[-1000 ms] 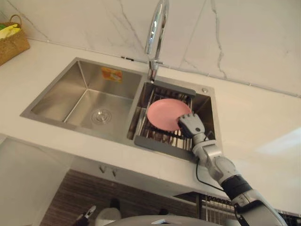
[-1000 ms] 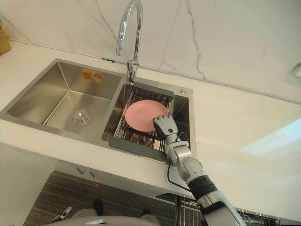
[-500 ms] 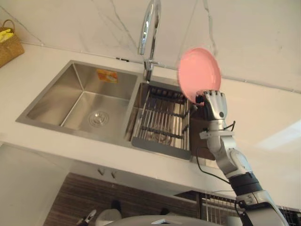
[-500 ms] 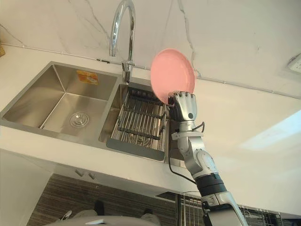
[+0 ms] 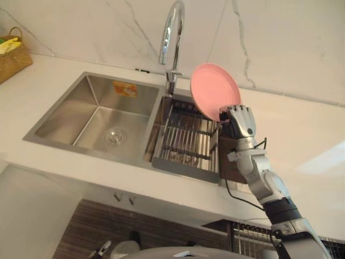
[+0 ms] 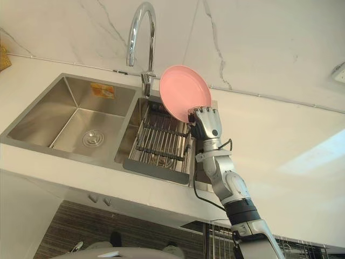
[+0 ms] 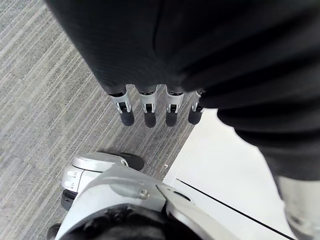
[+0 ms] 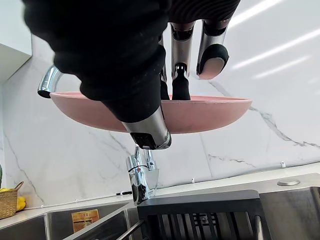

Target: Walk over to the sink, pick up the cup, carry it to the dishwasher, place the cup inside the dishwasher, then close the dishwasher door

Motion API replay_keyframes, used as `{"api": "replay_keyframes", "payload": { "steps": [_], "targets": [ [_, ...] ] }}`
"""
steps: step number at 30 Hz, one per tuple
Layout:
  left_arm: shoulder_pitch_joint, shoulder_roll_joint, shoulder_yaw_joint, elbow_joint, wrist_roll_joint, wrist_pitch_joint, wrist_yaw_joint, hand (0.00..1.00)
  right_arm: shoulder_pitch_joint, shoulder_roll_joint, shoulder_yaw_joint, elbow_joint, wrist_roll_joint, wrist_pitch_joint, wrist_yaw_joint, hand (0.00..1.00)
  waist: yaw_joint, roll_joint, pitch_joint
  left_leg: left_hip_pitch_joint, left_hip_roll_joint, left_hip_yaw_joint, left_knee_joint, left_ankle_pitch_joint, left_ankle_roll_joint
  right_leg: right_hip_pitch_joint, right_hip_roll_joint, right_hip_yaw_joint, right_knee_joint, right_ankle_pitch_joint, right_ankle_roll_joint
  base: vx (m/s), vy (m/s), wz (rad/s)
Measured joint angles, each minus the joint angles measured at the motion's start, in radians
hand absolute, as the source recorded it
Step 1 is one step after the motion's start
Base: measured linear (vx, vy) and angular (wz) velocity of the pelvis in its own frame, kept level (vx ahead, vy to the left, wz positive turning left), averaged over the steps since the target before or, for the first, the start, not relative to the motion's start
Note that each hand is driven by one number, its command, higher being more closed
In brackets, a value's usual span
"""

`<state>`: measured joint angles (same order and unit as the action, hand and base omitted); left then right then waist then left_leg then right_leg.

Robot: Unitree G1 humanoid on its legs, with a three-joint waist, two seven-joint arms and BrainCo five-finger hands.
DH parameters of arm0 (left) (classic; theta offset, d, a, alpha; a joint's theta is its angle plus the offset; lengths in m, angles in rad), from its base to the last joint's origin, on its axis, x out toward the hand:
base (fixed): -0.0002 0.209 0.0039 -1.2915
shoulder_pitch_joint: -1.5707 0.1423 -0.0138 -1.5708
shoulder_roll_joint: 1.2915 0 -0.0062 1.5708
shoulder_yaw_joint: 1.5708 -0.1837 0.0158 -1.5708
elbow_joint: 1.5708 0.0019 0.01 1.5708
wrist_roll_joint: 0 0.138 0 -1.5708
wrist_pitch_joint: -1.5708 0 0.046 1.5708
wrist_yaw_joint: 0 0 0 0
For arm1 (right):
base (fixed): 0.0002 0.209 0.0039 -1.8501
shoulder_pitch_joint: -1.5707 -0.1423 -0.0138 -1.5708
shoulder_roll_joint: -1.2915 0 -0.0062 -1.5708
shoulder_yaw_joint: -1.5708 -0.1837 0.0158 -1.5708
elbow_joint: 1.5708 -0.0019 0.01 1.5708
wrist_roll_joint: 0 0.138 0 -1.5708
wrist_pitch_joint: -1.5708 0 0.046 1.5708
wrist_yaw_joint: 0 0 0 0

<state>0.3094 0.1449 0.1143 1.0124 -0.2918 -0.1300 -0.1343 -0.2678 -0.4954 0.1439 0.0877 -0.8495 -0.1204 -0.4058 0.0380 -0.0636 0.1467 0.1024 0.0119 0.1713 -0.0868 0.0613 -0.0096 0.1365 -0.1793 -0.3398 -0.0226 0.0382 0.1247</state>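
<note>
No cup is in sight; a pink plate (image 5: 214, 91) is what I hold. My right hand (image 5: 240, 123) is shut on its near rim, fingers curled over the edge (image 8: 180, 80). The plate is held nearly level in the air, above the right end of the dish rack (image 5: 186, 143) that sits in the sink's right basin. It hangs just right of the chrome faucet (image 5: 171, 38). My left hand (image 7: 145, 107) hangs over the grey floor with relaxed fingers and nothing in them.
The steel sink's left basin (image 5: 97, 116) lies bare with its drain. A woven basket (image 5: 13, 54) stands on the white counter at the far left. A marble wall rises behind the counter. A wire rack (image 5: 250, 240) shows below the counter at the lower right.
My right hand lifted the pink plate out of the dish rack, raised it, then brought it slightly left and lower, toward the faucet.
</note>
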Motion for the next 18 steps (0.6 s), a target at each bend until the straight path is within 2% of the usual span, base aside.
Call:
{"api": "replay_keyframes", "payload": {
  "steps": [6, 9, 11, 12, 13, 14, 15, 16, 17, 18],
  "targets": [
    [0.001, 0.002, -0.007, 0.000, 0.062, -0.009, -0.001, 0.00, 0.043, -0.035, -0.009, -0.049, 0.000, -0.019, 0.060, 1.00, -0.010, 0.000, 0.000, 0.009, 0.001, 0.010, 0.001, 0.000, 0.000, -0.003, 0.000, 0.015, 0.007, 0.000, 0.000, 0.00, 0.002, -0.06],
    [0.003, 0.005, -0.029, -0.001, 0.102, -0.009, -0.002, 0.00, 0.081, -0.034, -0.040, -0.113, 0.000, -0.033, 0.070, 1.00, -0.010, 0.006, 0.001, 0.020, 0.005, 0.077, 0.007, -0.009, -0.002, -0.061, -0.005, 0.086, 0.056, 0.000, -0.010, -0.01, 0.046, -0.63],
    [-0.001, 0.016, -0.049, -0.002, 0.107, -0.007, -0.006, 0.00, 0.081, -0.034, -0.057, -0.125, -0.001, -0.035, 0.070, 1.00, -0.019, 0.007, 0.000, 0.022, 0.006, 0.130, 0.007, -0.024, -0.004, -0.120, 0.000, 0.139, 0.108, 0.013, -0.033, -0.04, 0.089, -1.07],
    [-0.008, 0.016, -0.046, -0.005, 0.110, 0.000, -0.009, 0.00, 0.081, -0.031, -0.072, -0.130, -0.003, -0.035, 0.070, 1.00, -0.022, 0.001, 0.004, 0.015, 0.007, 0.140, 0.008, -0.036, 0.012, -0.166, 0.019, 0.135, 0.116, 0.059, -0.098, -0.12, 0.098, -1.53],
    [-0.009, 0.015, -0.039, -0.012, 0.108, 0.002, -0.009, 0.00, 0.069, -0.024, -0.073, -0.135, -0.004, -0.034, 0.070, 1.00, -0.008, 0.040, -0.009, -0.011, 0.050, 0.180, 0.002, -0.031, 0.043, -0.176, 0.063, 0.111, 0.059, 0.115, -0.198, -0.14, 0.082, -1.62],
    [-0.014, 0.009, -0.030, -0.011, 0.102, 0.001, -0.008, 0.00, 0.068, -0.025, -0.073, -0.146, -0.004, -0.032, 0.069, 1.00, -0.010, 0.044, -0.009, -0.018, 0.068, 0.223, 0.001, -0.028, 0.047, -0.190, 0.057, 0.039, 0.145, 0.061, -0.221, -0.16, 0.072, -1.56],
    [-0.015, 0.019, -0.029, -0.020, 0.088, -0.003, -0.003, 0.00, 0.066, -0.026, -0.070, -0.154, -0.015, -0.035, 0.064, 1.00, -0.019, 0.048, -0.013, -0.037, 0.084, 0.270, 0.008, -0.023, 0.048, -0.203, 0.012, -0.122, 0.334, -0.065, -0.217, -0.12, 0.070, -1.28],
    [-0.034, 0.037, -0.025, -0.018, 0.065, -0.001, -0.001, 0.00, 0.050, -0.026, -0.065, -0.147, -0.023, -0.040, 0.059, 1.00, -0.015, 0.034, -0.026, -0.069, 0.108, 0.307, 0.033, -0.032, 0.051, -0.179, -0.028, -0.241, 0.419, -0.126, -0.211, -0.08, 0.035, -1.25],
    [-0.042, 0.043, -0.016, -0.018, 0.055, 0.000, 0.000, 0.00, 0.036, -0.025, -0.062, -0.144, -0.024, -0.041, 0.059, 1.00, -0.009, 0.027, -0.030, -0.089, 0.125, 0.334, 0.052, -0.036, 0.051, -0.160, -0.045, -0.288, 0.441, -0.133, -0.212, -0.07, -0.022, -1.44],
    [-0.047, 0.046, 0.002, -0.020, 0.039, -0.002, 0.001, 0.00, -0.006, -0.025, -0.036, -0.128, -0.026, -0.041, 0.057, 1.00, 0.003, 0.028, -0.032, -0.120, 0.155, 0.393, 0.084, -0.043, 0.051, -0.125, -0.082, -0.364, 0.472, -0.130, -0.218, -0.09, -0.075, -1.44]
  ]
}}
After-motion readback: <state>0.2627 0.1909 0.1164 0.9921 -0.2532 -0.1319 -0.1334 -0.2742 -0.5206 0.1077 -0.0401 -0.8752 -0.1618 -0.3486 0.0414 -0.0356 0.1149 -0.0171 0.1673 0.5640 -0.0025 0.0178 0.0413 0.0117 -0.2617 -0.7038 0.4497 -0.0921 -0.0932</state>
